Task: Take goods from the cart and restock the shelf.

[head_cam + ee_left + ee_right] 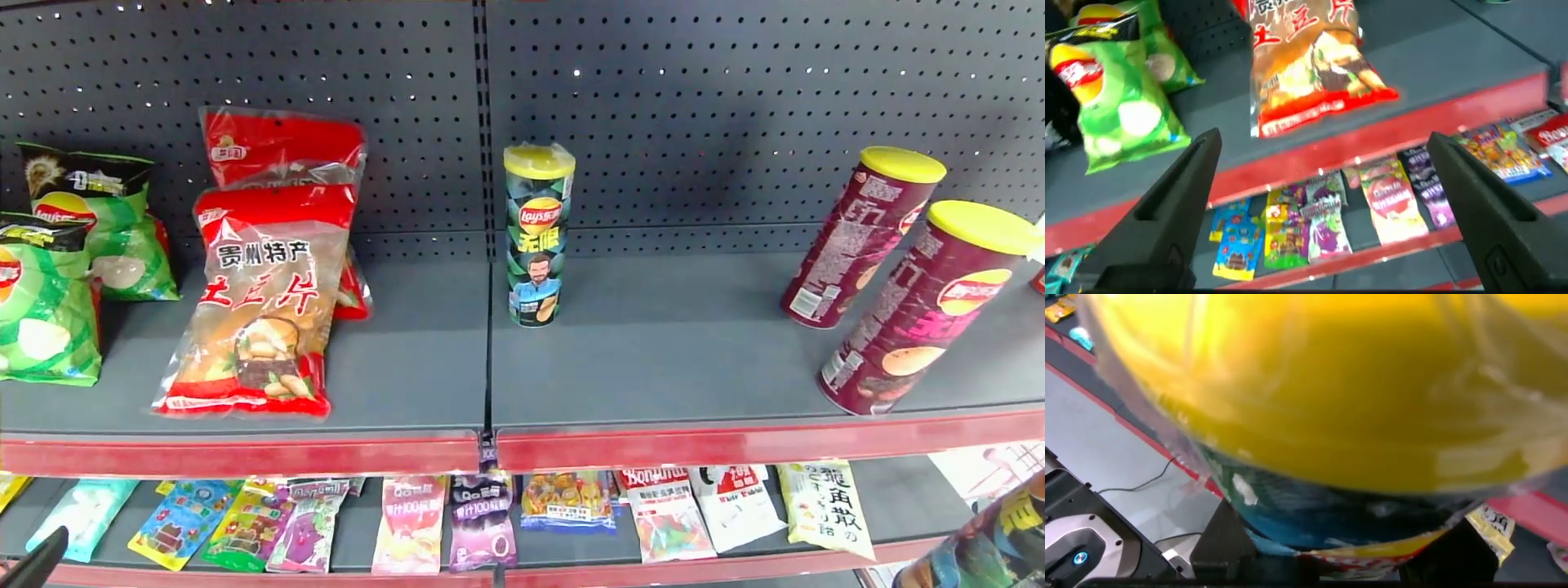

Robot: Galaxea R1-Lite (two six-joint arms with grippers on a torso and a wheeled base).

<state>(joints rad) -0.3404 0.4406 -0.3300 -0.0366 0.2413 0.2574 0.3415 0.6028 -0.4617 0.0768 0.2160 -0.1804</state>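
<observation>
A chip can with a yellow lid (1355,400) and a dark blue-green body sits in my right gripper (1343,555), whose fingers are shut on its sides. The same can (992,531) shows at the bottom right of the head view, below the upper shelf (653,359). A matching green can (537,237) stands upright at the middle of that shelf. My left gripper (1323,147) is open and holds nothing; it hangs in front of the shelf's red front edge (1388,131). One of its fingers (33,563) pokes in at the bottom left.
Two maroon cans (857,237) (922,310) lean at the shelf's right. Red snack bags (261,302) and green chip bags (49,294) fill the left. Bare shelf lies on both sides of the green can. Candy packets (482,514) line the lower shelf.
</observation>
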